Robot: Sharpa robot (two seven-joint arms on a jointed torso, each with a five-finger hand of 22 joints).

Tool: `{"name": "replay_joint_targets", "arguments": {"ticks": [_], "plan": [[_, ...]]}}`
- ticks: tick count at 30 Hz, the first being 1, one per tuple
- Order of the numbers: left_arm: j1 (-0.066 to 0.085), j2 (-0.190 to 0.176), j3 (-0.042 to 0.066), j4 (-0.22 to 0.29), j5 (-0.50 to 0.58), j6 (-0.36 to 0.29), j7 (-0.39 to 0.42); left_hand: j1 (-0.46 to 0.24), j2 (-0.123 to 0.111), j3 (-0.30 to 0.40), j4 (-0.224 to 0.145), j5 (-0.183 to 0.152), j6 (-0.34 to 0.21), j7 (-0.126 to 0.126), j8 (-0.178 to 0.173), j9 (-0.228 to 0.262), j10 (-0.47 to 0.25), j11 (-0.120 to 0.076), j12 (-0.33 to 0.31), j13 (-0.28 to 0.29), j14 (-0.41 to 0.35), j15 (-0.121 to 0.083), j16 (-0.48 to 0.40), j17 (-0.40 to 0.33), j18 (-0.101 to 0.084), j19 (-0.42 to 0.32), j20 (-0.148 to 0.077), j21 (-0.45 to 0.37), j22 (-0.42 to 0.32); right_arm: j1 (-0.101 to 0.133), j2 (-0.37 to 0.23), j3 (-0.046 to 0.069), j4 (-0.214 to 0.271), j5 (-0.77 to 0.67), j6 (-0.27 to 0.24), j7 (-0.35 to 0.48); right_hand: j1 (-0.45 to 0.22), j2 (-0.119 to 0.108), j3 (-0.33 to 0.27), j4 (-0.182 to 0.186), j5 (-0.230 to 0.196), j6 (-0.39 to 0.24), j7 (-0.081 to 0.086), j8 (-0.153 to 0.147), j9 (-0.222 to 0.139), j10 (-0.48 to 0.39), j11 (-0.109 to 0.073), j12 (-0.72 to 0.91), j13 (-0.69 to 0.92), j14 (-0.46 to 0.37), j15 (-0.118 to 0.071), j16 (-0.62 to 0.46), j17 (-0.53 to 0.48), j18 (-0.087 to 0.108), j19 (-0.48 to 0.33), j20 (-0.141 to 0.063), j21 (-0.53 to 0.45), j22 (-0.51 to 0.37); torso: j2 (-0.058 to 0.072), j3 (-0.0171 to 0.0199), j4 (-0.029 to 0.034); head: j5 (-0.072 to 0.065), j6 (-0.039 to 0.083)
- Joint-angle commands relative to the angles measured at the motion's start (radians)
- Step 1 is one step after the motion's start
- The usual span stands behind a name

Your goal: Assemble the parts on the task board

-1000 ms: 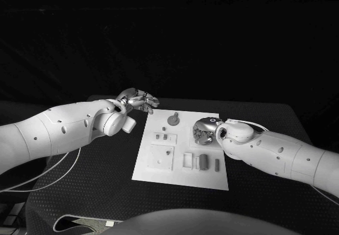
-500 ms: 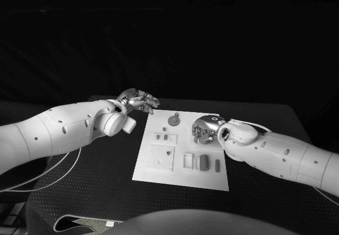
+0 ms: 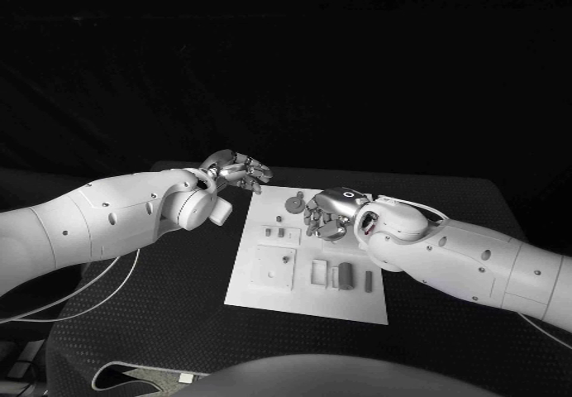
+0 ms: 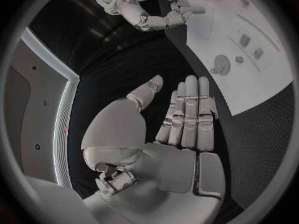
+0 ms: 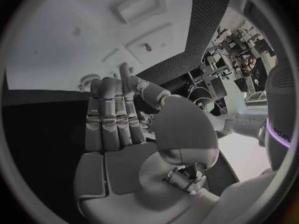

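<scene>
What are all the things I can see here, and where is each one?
table: one, black, under everything.
task board: one, white, middle of the table.
round knobbed part: one, grey, far end of the board, beside the right hand.
small parts: several, grey, spread over the board's near half; exact count unclear.
cable: one, white, trailing under the left arm.
left hand: one, silver, fingers apart, holding nothing, off the board's far left corner.
right hand: one, silver, fingers bent in a pinch, holding a small grey rod, over the board's far right part.
</scene>
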State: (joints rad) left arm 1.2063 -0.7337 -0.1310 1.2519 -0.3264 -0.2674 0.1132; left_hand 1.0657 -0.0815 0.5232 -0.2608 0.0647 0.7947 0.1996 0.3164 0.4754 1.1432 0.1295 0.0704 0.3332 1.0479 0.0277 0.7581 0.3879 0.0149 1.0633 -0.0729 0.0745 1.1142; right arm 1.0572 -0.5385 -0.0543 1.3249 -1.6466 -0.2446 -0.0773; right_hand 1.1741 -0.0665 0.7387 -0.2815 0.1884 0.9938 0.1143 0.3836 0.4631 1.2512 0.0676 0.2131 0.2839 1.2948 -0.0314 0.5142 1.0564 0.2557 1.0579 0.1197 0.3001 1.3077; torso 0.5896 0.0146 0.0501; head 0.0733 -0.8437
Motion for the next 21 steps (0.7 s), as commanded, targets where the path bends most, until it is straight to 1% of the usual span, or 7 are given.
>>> {"name": "replay_joint_targets", "arguments": {"ticks": [1, 6, 11, 15, 16, 18, 21], "plan": [[0.001, 0.005, 0.001, 0.0, 0.005, 0.009, 0.012, -0.005, -0.001, -0.004, 0.003, 0.003, -0.008, 0.002, 0.007, -0.001, -0.006, -0.003, 0.0, 0.002, 0.004, -0.001, -0.007, 0.002, 0.004, 0.004, 0.001, -0.005, -0.001, -0.013, 0.023, 0.0, 0.014, 0.02, 0.012, 0.025, 0.001, 0.004, 0.007, -0.001, 0.002, 0.008, 0.001, 0.002, 0.028, 0.01, -0.003, 0.002, -0.002, 0.001, -0.007, 0.004, 0.001, 0.006, 0.005, 0.0, 0.004, 0.025, 0.0, 0.0006, 0.001, 0.004, -0.001], [0.001, 0.007, 0.001, -0.002, 0.005, 0.01, 0.012, -0.005, -0.001, -0.004, 0.003, 0.003, -0.008, 0.002, 0.007, -0.001, -0.006, -0.003, 0.0, 0.002, 0.005, -0.001, -0.007, 0.003, 0.004, 0.004, 0.001, -0.005, -0.001, -0.037, 0.067, -0.002, 0.017, 0.017, 0.026, 0.032, -0.001, 0.006, 0.008, -0.001, 0.002, 0.007, 0.002, 0.001, 0.028, 0.009, -0.003, 0.002, -0.001, 0.0, -0.007, 0.005, 0.001, 0.006, 0.005, 0.0, 0.004, 0.025, 0.0, 0.0002, 0.0017, 0.007, -0.004], [0.001, 0.009, 0.001, -0.005, 0.005, 0.01, 0.012, -0.005, -0.001, -0.004, 0.003, 0.003, -0.008, 0.002, 0.007, -0.001, -0.006, -0.003, 0.0, 0.002, 0.005, -0.001, -0.007, 0.003, 0.004, 0.004, 0.001, -0.005, -0.001, -0.055, 0.098, -0.008, 0.016, 0.005, 0.031, 0.038, -0.002, 0.008, 0.009, -0.002, 0.002, 0.006, 0.002, 0.0, 0.029, 0.008, -0.002, 0.001, 0.0, -0.001, -0.007, 0.006, 0.001, 0.006, 0.005, -0.001, 0.006, 0.025, 0.0, 0.0, 0.0012, 0.011, -0.008], [0.001, 0.016, 0.001, -0.01, 0.005, 0.011, 0.012, -0.005, 0.0, -0.004, 0.003, 0.003, -0.008, 0.002, 0.007, -0.002, -0.006, -0.003, 0.0, 0.002, 0.005, -0.001, -0.008, 0.003, 0.004, 0.004, 0.001, -0.005, -0.002, -0.067, 0.122, -0.017, 0.004, -0.006, 0.033, 0.04, -0.003, 0.009, 0.009, -0.004, 0.002, 0.006, 0.002, -0.001, 0.029, 0.007, -0.002, 0.0, 0.001, -0.001, -0.007, 0.007, 0.001, 0.006, 0.005, -0.001, 0.007, 0.025, 0.0, -0.0002, 0.0006, 0.013, -0.012], [0.001, 0.018, 0.001, -0.011, 0.005, 0.011, 0.013, -0.005, 0.0, -0.004, 0.003, 0.003, -0.008, 0.002, 0.007, -0.002, -0.006, -0.003, 0.0, 0.002, 0.005, -0.001, -0.008, 0.004, 0.004, 0.004, 0.001, -0.005, -0.002, -0.072, 0.127, -0.02, 0.0, -0.009, 0.035, 0.041, -0.003, 0.009, 0.009, -0.004, 0.002, 0.006, 0.002, -0.001, 0.029, 0.007, -0.002, 0.0, 0.001, -0.001, -0.007, 0.007, 0.0, 0.006, 0.005, -0.001, 0.007, 0.025, 0.0, 0.0003, 0.0006, 0.015, -0.013], [0.001, 0.021, 0.001, -0.013, 0.006, 0.012, 0.013, -0.005, 0.0, -0.003, 0.003, 0.003, -0.008, 0.003, 0.007, -0.002, -0.007, -0.003, 0.0, 0.002, 0.005, -0.001, -0.008, 0.004, 0.004, 0.004, 0.001, -0.005, -0.002, -0.079, 0.137, -0.025, -0.014, -0.022, 0.037, 0.044, -0.003, 0.01, 0.009, -0.004, 0.002, 0.006, 0.002, -0.001, 0.029, 0.007, -0.002, 0.0, 0.002, -0.001, -0.007, 0.007, 0.0, 0.006, 0.005, -0.001, 0.008, 0.025, 0.0, -0.0003, 0.0015, 0.015, -0.014], [0.001, 0.02, 0.001, -0.011, 0.007, 0.012, 0.013, -0.006, 0.0, -0.004, 0.003, 0.003, -0.008, 0.003, 0.007, -0.002, -0.007, -0.003, 0.0, 0.002, 0.005, -0.001, -0.008, 0.004, 0.004, 0.004, 0.001, -0.005, -0.002, -0.085, 0.147, -0.029, -0.027, -0.031, 0.04, 0.047, -0.003, 0.01, 0.01, -0.005, 0.002, 0.006, 0.002, -0.001, 0.029, 0.007, -0.003, 0.0, 0.003, -0.001, -0.007, 0.008, 0.0, 0.006, 0.005, -0.002, 0.008, 0.025, 0.0, -0.0001, 0.0018, 0.017, -0.016]]}}
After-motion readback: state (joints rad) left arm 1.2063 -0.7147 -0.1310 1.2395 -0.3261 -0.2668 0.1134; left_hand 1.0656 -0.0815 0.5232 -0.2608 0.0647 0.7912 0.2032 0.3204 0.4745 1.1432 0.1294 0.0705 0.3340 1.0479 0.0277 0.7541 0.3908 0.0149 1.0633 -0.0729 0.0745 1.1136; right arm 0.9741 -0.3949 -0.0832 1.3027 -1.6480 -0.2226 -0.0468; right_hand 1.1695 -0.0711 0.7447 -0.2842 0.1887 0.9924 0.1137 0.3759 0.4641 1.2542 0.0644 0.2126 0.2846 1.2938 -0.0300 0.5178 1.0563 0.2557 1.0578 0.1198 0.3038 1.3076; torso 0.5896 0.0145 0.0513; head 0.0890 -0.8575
